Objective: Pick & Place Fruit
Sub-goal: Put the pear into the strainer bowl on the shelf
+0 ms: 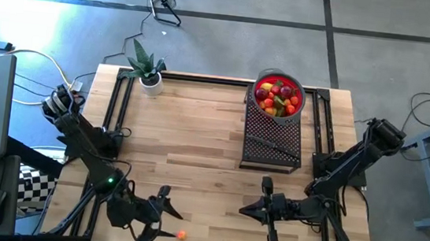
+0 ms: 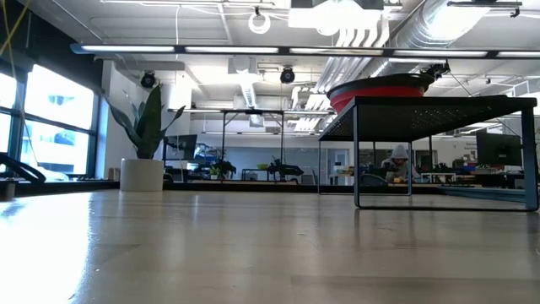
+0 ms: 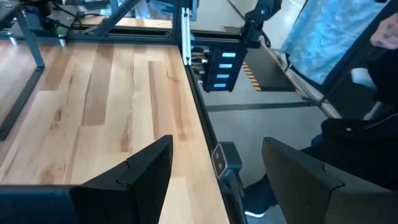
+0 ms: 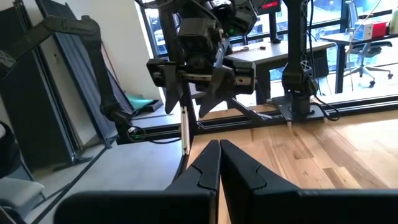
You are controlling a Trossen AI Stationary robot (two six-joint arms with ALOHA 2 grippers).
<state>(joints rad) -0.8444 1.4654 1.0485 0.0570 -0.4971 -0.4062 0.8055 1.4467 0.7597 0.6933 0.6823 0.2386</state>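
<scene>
On the wooden table (image 1: 198, 135), a single small orange fruit (image 1: 181, 233) lies near the front edge, just beside the left gripper (image 1: 165, 211), which hangs well above that edge with its fingers (image 3: 134, 180) partly open and nothing between them (the fruit itself does not show in the left wrist view). The rest of the fruit, red, orange, yellow and green, sits heaped in a red bowl (image 1: 299, 105) on top of a dark mesh stand (image 1: 272, 142) at the table's far right side. The right gripper (image 1: 250, 211) rests near the front right of the table, pointing toward the left arm, its fingers (image 4: 205, 168) pressed together and empty. A potted plant (image 1: 147, 70) stands at the far left corner.
</scene>
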